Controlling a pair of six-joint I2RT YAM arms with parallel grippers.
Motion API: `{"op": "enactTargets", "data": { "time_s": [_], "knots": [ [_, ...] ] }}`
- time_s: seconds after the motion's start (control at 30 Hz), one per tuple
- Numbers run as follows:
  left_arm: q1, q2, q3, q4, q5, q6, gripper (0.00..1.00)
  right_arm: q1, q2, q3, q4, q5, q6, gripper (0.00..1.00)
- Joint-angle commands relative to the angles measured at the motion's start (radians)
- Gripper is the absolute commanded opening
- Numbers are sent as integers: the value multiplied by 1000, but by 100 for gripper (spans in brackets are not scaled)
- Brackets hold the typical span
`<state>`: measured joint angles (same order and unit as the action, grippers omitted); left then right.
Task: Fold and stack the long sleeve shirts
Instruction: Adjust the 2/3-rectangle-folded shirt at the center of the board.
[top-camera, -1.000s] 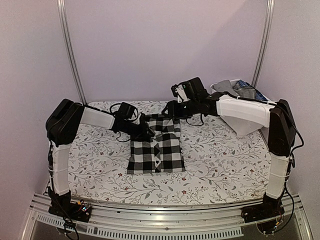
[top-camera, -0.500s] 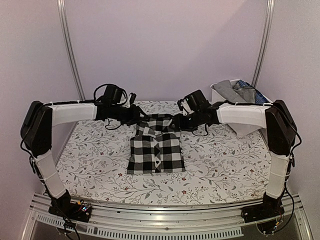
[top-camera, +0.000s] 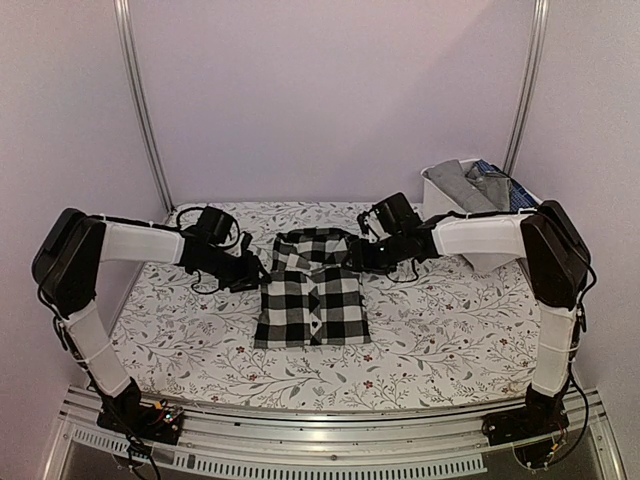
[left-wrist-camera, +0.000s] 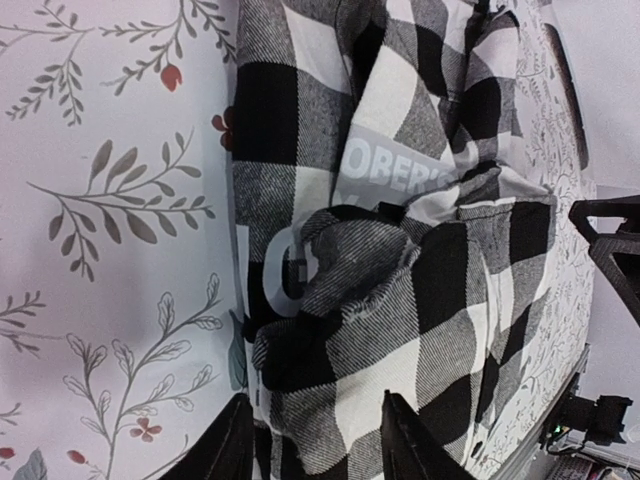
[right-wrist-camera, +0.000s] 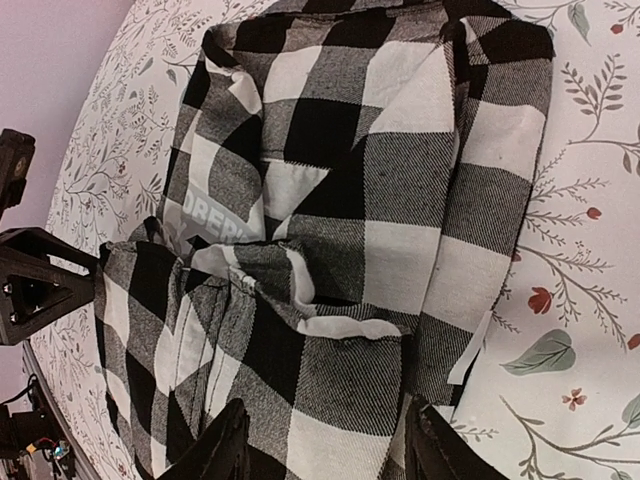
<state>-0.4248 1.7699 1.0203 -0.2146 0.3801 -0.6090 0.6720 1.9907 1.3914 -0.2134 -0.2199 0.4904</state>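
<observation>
One woven checked shirt (top-camera: 312, 295) folded roughly rectangular

Pale lilac walls (top-camera: 330, 90) behind the left claw (top-camera: 260, 274) and the right claw (top-camera: 353, 258), two upright metal rails (top-camera: 140, 100) farther back at either side, a white floral-print surface (top-camera: 440, 330) beneath both, a slotted aluminium frame (top-camera: 330, 440) on the near side of them.
</observation>
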Motion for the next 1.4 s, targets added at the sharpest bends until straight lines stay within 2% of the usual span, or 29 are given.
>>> {"op": "enactTargets", "data": {
  "time_s": [0.0,0.17,0.27,0.33,0.47,0.63,0.73,0.8,0.97,1.1,1.17,1.27,1.37],
  "knots": [
    [5,48,31,22,16,13,43,-14,76,8,40,-23,21,52],
    [5,86,66,34,37,13,42,-18,117,41,41,-21,31,51],
    [3,94,80,48,60,15,36,-18,127,63,41,-25,33,50],
    [3,96,90,51,65,23,27,-18,128,71,41,-28,32,46],
    [2,84,99,52,77,41,17,-18,112,71,39,-24,30,34],
    [0,67,105,42,80,69,8,-15,81,61,19,-3,21,9],
    [1,52,105,31,55,76,5,-2,40,46,-1,58,10,2],
    [1,45,105,25,39,82,4,13,7,41,-22,117,3,0],
    [1,62,125,14,24,94,4,46,-23,68,-119,280,-6,1],
    [0,102,158,16,25,99,7,45,8,78,-125,281,-9,5],
    [1,124,175,16,17,99,14,45,41,94,-120,271,-14,9],
    [1,164,213,-5,-14,103,28,35,110,149,-157,261,-23,20],
    [1,188,257,-67,-94,110,41,32,128,185,-199,301,-26,41]
  ]
}}
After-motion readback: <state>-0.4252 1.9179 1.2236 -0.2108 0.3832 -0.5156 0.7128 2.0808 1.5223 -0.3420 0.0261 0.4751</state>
